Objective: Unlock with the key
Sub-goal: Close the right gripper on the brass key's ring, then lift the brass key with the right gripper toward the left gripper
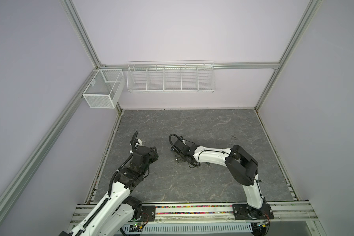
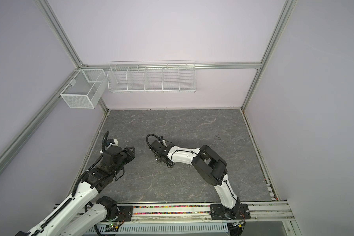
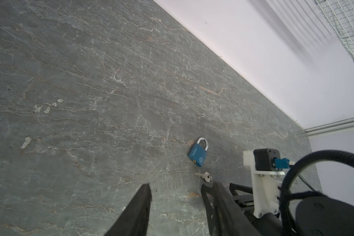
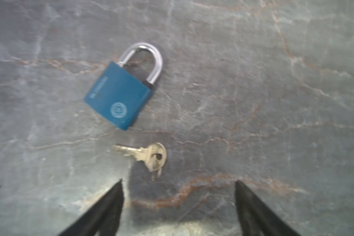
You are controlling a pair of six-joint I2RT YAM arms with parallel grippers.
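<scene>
Closest in, my left gripper (image 3: 175, 186) hangs released and empty, jaws apart, clear of the padlock (image 4: 119, 98). The blue lock lies flat on the table (image 4: 274, 102), and its shackle looks closed. The key (image 4: 143, 154) rests just beside the lock's bottom end, not touching it. My right gripper (image 4: 178, 181) hovers just short of the key, spread and holding nothing. I judge it best to pinch the round bow squarely and leave the blade free for insertion. Rightward the table runs mostly bare to its edge, leaving room to lift and turn.

Matt blue padlock (image 4: 119, 98) with glossy metal shackle (image 4: 156, 61), brassy key (image 4: 145, 153), stone-look tabletop (image 4: 253, 81).
</scene>
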